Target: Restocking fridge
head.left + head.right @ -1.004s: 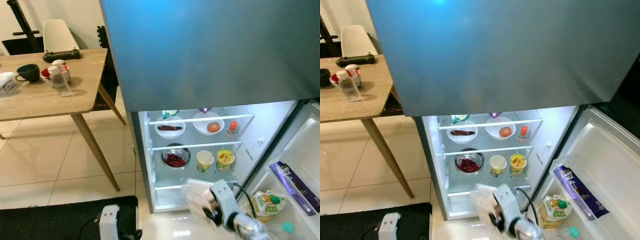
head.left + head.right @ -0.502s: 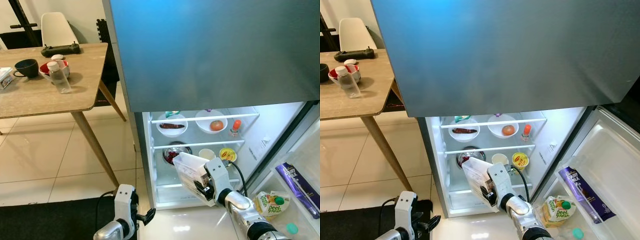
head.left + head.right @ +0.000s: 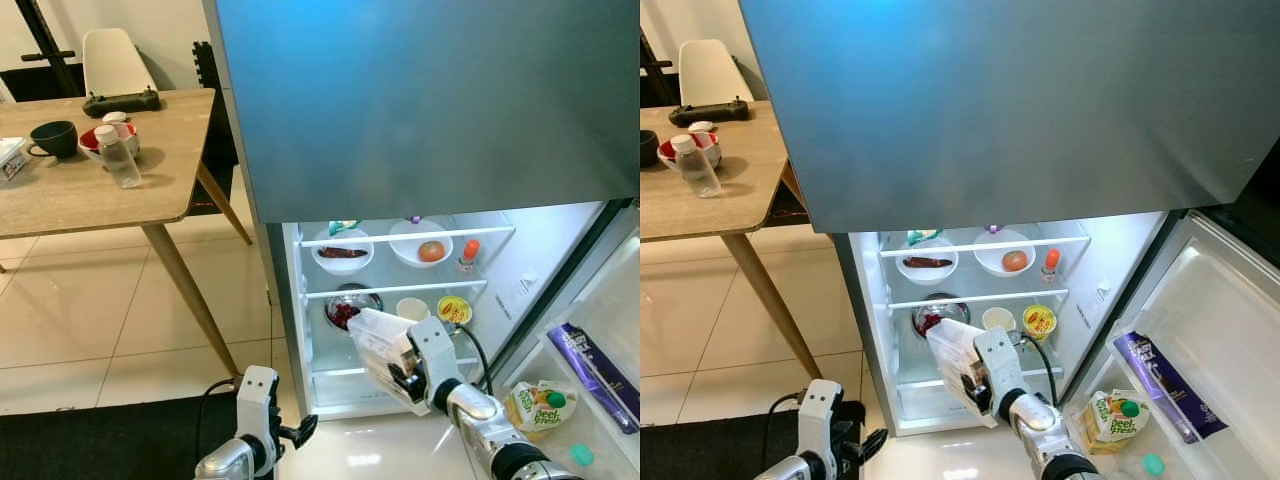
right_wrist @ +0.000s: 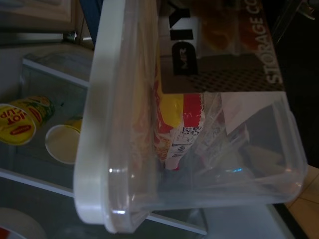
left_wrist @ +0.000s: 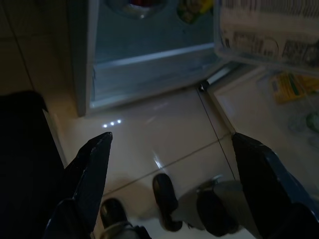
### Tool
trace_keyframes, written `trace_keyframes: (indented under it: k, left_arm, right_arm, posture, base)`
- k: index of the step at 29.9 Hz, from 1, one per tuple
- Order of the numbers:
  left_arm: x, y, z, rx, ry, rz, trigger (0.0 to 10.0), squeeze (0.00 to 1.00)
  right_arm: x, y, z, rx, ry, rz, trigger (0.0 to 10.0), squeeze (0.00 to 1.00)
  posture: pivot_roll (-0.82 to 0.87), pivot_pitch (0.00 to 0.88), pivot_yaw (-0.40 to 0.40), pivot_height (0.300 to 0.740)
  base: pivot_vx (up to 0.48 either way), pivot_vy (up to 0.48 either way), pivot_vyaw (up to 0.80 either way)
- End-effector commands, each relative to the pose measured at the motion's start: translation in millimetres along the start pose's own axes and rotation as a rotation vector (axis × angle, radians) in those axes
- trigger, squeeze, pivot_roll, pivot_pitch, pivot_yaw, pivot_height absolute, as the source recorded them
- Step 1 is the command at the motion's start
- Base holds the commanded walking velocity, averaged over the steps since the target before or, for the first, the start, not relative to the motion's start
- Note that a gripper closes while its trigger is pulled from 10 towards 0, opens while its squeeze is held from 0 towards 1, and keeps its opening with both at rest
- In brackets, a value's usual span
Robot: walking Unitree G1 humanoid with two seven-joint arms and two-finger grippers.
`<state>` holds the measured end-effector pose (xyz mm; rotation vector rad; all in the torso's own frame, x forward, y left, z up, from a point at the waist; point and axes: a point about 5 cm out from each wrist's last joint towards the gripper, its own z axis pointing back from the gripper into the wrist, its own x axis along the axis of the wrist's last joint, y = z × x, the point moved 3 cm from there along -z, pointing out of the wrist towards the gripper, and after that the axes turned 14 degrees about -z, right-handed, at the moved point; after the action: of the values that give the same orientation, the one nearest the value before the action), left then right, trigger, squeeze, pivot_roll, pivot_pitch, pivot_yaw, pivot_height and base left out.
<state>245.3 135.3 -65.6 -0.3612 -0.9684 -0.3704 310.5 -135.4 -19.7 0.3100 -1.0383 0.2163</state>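
A home dining area is shown: an open grey fridge [image 3: 420, 110] stocked with food, a wooden table [image 3: 90, 185], cream floor tiles [image 3: 90, 320].

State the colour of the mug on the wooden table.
Dark, near black mug; left eye view shows it best.

Head stereo pair: aimed forward and down from high up at the open fridge [image 3: 400, 290], set straight ahead, wooden table [image 3: 90, 170] at 10 o'clock | left wrist: dim, low, aimed at floor tiles [image 5: 164, 134] before the fridge base | right wrist: pressed close against a clear storage container [image 4: 199, 149], shelf cups [image 4: 62, 144] shared with the head views.
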Motion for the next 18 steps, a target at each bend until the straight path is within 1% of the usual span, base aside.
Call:
trace_keyframes:
  k: [1,5,9,10,13,15,18]
  left_arm:
    - [6,0.5,-2.4,0.009,-0.023,-0.007,10.0,0.0]
    - [28,3.4,-8.6,0.007,-0.098,-0.034,10.0,0.0]
    - [36,2.1,-10.7,-0.015,-0.123,-0.042,10.0,0.0]
    - [37,1.5,-11.1,-0.022,-0.128,-0.037,10.0,0.0]
    - [35,-0.2,-11.6,-0.028,-0.115,-0.064,10.0,0.0]
    - [34,-1.6,-11.6,-0.037,-0.112,-0.068,10.0,0.0]
    - [29,-4.8,-11.1,-0.05,-0.09,-0.084,10.0,0.0]
  right_arm:
    - [6,-2.3,-1.3,-0.011,-0.017,-0.025,10.0,0.0]
    - [15,-6.4,-2.6,-0.027,-0.045,-0.041,10.0,0.0]
    - [19,-7.5,-3.1,-0.029,-0.055,-0.042,10.0,0.0]
    - [19,-7.6,-3.2,-0.029,-0.056,-0.042,10.0,0.0]
    - [20,-7.2,-3.2,-0.026,-0.058,-0.044,10.0,0.0]
    - [19,-7.0,-3.2,-0.025,-0.057,-0.045,10.0,0.0]
    - [18,-5.9,-3.2,-0.022,-0.056,-0.045,10.0,0.0]
  posture:
    - [-0.12,0.008,0.012,0.74]
    - [-0.11,0.01,0.011,0.74]
    - [-0.11,0.01,0.011,0.74]
    - [-0.12,0.01,0.015,0.74]
    - [-0.12,0.01,0.015,0.74]
    - [-0.12,0.01,0.015,0.74]
    - [-0.11,0.01,0.017,0.74]
  base:
    - [0.0,0.0,0.0]
    - [0.0,0.0,0.0]
    - [0.0,0.0,0.0]
    - [0.0,0.0,0.0]
    - [0.0,0.0,0.0]
    - [0.0,0.0,0.0]
    - [0.0,-0.466,0.0]
